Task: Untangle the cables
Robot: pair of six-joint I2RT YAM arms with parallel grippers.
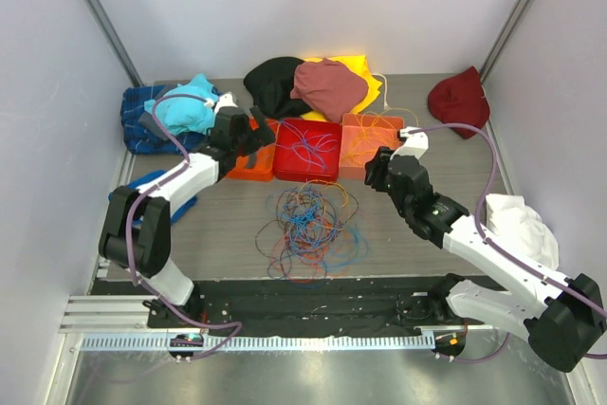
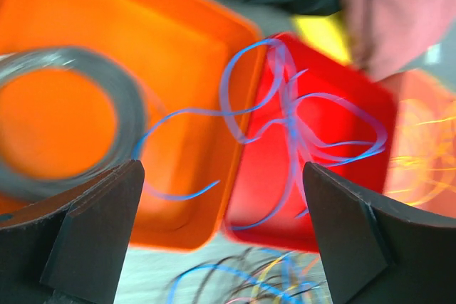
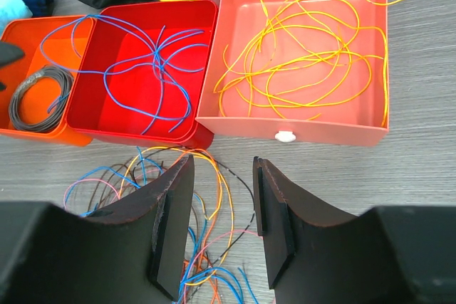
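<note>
A loose tangle of cables in blue, orange, red, yellow and dark colours lies on the table in front of three bins. Blue cables lie in the red bin, one loop trailing into the orange bin beside a grey coil. Yellow cables fill the salmon bin. My left gripper is open and empty, hovering over the orange and red bins. My right gripper is open and empty above the tangle's right edge.
Clothes are piled behind the bins: black, maroon and yellow. A cyan cloth on a blue plaid cloth lies back left. A dark red cloth lies back right, a white cloth at the right.
</note>
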